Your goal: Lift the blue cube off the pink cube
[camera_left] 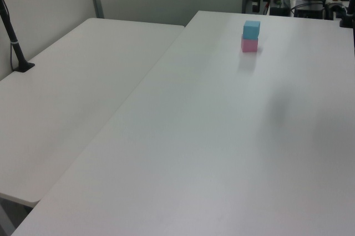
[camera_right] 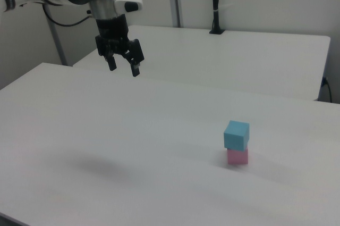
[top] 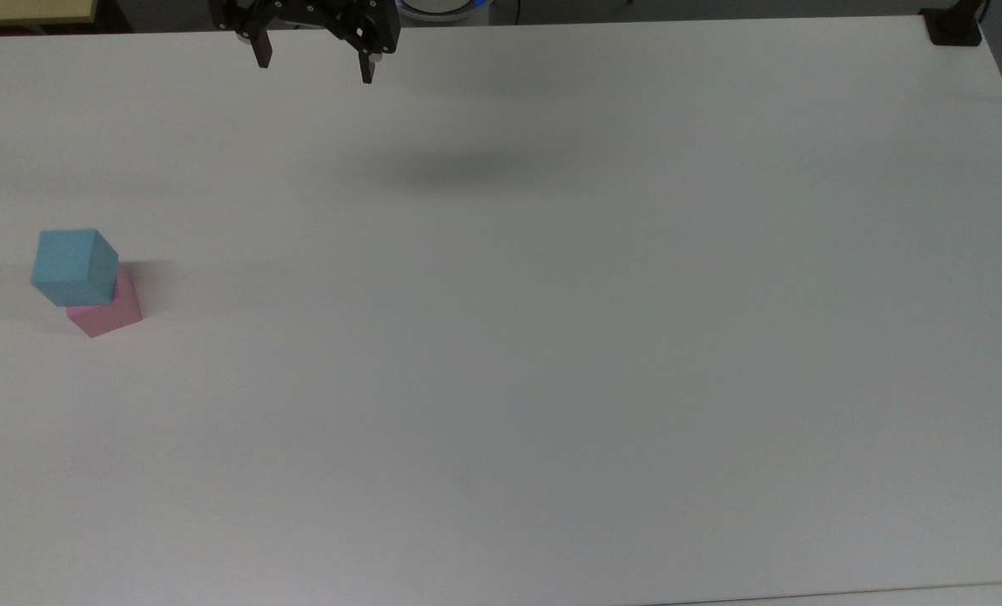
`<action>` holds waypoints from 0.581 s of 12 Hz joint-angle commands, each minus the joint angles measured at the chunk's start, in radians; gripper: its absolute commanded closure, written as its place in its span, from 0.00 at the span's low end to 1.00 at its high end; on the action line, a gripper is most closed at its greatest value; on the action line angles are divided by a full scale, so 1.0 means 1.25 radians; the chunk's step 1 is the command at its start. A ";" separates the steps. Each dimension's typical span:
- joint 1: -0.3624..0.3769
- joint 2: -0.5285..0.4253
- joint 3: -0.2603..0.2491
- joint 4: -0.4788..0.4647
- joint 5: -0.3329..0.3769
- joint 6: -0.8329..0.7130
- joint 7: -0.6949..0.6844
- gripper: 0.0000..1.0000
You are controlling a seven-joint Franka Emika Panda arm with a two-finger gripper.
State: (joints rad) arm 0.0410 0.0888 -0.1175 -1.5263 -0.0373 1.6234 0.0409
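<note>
You see the blue cube (top: 76, 266) sitting on top of the pink cube (top: 107, 310) at the middle left of the top view, and it covers most of the pink one there, leaving you only a lower strip and one corner of pink. In the right view the stack stands at the lower right, blue cube (camera_right: 236, 134) above pink cube (camera_right: 237, 156), the blue one turned a little so its edges do not line up with the pink one's. In the left view the same stack is small at the upper right, blue cube (camera_left: 251, 29) over pink cube (camera_left: 249, 45), on the white table (camera_left: 211, 136). Your gripper (top: 313, 71) hangs at the upper edge of the top view, cut off by the frame so only its two dark fingers and part of its body show; its jaws stand spread apart with nothing between them. In the right view the gripper (camera_right: 123, 68) is at the upper left, raised above the table and well apart from the cubes, with the arm running off the left edge. A soft shadow (top: 458, 172) lies on the table below it in the top view.
</note>
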 commanded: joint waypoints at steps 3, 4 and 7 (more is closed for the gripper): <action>-0.011 -0.024 -0.015 -0.017 -0.001 -0.016 -0.020 0.00; -0.018 -0.024 -0.014 -0.017 0.000 -0.015 -0.020 0.00; -0.025 -0.021 -0.014 -0.017 0.002 -0.011 -0.022 0.00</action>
State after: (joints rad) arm 0.0120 0.0867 -0.1300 -1.5263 -0.0373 1.6234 0.0401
